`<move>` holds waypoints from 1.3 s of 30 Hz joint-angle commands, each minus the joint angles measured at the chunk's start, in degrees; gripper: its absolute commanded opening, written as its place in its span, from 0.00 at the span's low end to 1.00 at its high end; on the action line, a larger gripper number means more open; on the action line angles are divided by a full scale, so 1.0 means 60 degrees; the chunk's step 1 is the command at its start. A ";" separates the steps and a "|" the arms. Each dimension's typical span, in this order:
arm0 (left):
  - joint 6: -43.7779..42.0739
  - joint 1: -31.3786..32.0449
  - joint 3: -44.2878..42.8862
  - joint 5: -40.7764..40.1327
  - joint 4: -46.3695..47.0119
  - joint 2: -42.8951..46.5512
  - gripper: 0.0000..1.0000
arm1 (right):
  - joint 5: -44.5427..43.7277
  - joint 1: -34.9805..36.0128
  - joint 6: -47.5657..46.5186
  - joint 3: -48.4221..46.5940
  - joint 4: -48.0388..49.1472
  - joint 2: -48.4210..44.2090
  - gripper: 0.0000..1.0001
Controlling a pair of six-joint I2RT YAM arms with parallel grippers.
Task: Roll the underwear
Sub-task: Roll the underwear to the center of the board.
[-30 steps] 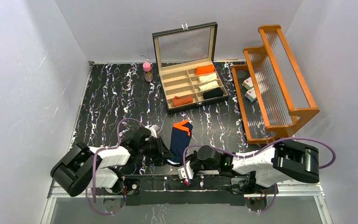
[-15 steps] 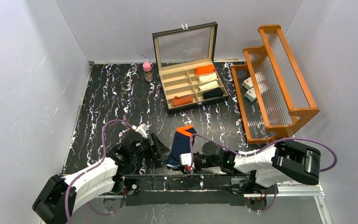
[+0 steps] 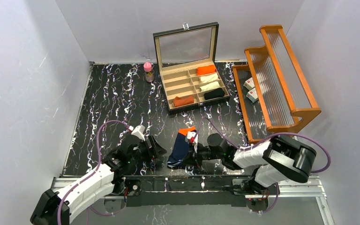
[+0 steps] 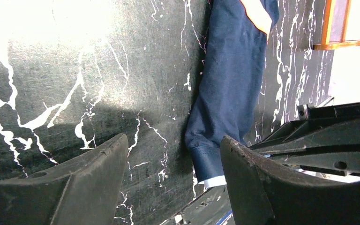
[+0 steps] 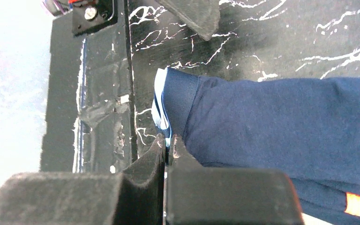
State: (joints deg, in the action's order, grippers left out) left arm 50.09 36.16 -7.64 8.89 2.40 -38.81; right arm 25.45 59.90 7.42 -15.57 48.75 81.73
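Left fingers (image 4: 98, 159) have just sprung wide and let go of the navy underwear (image 3: 182, 147); now empty beside it. Right fingers (image 5: 150, 159) stay pinched shut on its near hem, lower centre of the surface (image 3: 112, 93). Roll not yet started; a regrasp is likely.

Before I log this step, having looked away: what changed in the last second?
The left pincer opened and edged left, away from the navy underwear; the right pincer, shut on its near hem, turned in place. The garment's orange-trimmed end drew nearer. The case, rack and bottle stayed.
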 commanded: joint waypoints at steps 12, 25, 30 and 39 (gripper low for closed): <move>-0.0976 -0.0041 -0.0359 0.0673 -0.0089 0.0425 0.70 | 0.0347 -0.1252 0.5921 0.1001 0.2877 0.1626 0.01; -0.1468 0.0169 -0.0344 0.2360 0.1798 -0.0960 0.70 | 0.0261 -0.2173 0.9131 0.1738 0.5352 0.3882 0.01; -0.1555 0.0922 -0.0365 0.2420 0.2588 -0.1879 0.71 | 0.0532 -0.2832 0.9487 0.1390 0.2967 0.4071 0.01; -0.1872 0.1942 -0.0504 0.1436 0.3687 -0.3384 0.73 | 0.0934 -0.3170 0.9380 0.1101 0.1985 0.4164 0.01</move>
State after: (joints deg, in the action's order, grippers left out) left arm 40.87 47.13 -8.60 21.68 21.31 -55.94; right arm 34.12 41.89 66.11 -8.63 72.56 104.64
